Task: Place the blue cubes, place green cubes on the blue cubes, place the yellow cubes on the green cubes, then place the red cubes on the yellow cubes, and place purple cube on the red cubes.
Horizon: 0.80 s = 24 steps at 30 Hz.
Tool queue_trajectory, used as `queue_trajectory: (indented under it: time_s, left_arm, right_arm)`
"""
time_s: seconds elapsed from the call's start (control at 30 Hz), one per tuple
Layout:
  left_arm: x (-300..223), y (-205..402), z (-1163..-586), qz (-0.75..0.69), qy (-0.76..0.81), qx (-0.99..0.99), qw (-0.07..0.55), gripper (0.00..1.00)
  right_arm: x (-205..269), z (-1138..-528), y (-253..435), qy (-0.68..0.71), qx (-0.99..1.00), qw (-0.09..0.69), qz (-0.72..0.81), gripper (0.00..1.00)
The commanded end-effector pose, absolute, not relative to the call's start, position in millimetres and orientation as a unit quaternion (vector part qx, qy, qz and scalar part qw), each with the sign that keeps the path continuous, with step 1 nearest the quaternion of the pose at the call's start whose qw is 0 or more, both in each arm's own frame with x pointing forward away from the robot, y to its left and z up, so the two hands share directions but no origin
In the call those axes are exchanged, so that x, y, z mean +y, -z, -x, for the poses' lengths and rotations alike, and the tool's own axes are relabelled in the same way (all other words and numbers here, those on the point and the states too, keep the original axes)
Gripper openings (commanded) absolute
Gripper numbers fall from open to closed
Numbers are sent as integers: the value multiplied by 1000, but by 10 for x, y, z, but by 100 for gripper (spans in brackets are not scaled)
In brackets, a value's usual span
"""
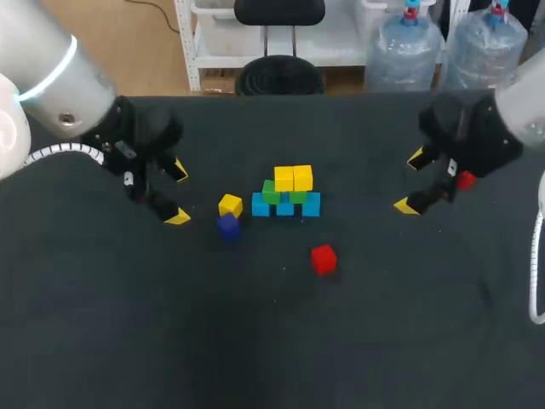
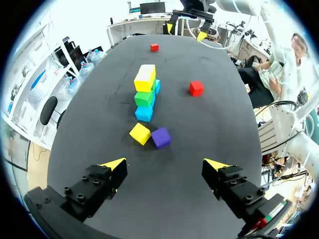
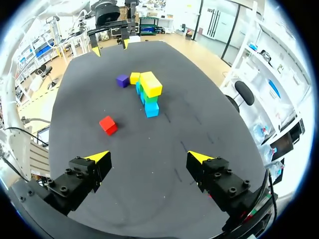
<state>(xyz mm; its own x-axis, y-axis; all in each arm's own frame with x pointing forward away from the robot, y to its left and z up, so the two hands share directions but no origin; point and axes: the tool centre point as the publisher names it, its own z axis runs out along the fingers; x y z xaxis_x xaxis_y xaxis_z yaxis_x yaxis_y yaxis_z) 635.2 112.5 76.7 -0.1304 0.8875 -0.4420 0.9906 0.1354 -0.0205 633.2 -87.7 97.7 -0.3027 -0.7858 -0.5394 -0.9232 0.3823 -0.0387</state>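
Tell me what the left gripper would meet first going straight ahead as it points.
Probably the purple cube, nearest ahead of the open left gripper; the loose yellow cube beside it is about as close, so depth leaves some doubt.

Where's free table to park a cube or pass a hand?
Free: the robot-side strip short of the nearer red cube, and between the stack and the right gripper. Crowded: stack's left, by the loose yellow cube and purple cube.
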Motion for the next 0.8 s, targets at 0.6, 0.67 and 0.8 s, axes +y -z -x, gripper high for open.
queue_trajectory:
  time_s: [0.6, 0.67, 0.8]
  left_arm:
    - [1011, -581, -6707, -788, 126, 592, 110, 100]
    - [947, -547, -6769, -795, 110, 588, 99, 100]
    - [827, -485, -6902, -809, 111, 571, 88, 100]
  right_arm:
    - [-877, -6343, -969, -143, 794, 244, 538, 100]
    - [-877, -6343, -969, -143, 794, 244, 538, 100]
    - [-877, -6343, -969, -143, 794, 244, 538, 100]
